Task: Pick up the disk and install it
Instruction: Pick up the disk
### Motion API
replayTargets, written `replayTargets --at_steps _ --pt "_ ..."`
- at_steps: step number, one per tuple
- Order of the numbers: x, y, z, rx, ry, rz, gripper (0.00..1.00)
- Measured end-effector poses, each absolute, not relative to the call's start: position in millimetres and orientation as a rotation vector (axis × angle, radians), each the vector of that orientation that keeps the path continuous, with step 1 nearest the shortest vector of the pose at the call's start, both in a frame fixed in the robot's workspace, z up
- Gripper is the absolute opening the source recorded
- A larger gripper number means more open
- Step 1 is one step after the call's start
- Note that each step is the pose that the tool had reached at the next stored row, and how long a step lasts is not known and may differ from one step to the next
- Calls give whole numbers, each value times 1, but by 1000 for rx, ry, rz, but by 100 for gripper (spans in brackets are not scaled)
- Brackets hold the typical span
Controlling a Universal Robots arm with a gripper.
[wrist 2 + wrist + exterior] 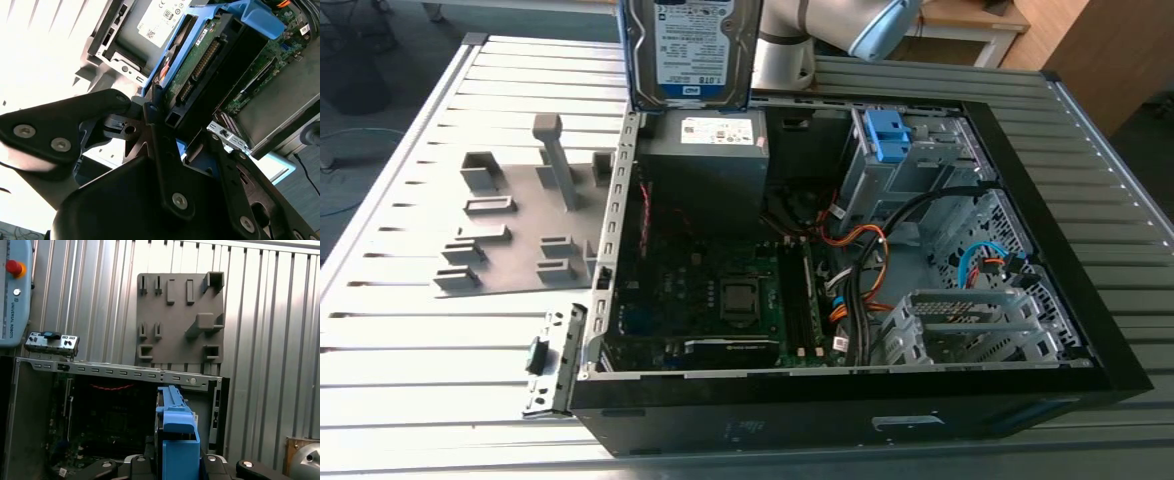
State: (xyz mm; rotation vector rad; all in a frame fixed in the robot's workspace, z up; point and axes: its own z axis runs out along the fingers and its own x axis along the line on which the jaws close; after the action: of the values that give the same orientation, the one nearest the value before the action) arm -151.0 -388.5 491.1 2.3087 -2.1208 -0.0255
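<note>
The tool (174,462) grips one disk (687,50) (blue-framed) above one open computer case (854,415).

The disk (690,50) is marked by a blue-and-white label and framed in blue plastic. The computer case (787,430) is coloured black, the power supply (707,180) grey with a white label. The table (427,340) is patterned in ribbed silver.
</note>
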Motion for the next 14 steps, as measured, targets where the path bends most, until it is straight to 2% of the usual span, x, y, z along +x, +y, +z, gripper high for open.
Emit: replayTargets --at_steps 14 --pt "-148 -396 491 2309 -2121 -26 37"
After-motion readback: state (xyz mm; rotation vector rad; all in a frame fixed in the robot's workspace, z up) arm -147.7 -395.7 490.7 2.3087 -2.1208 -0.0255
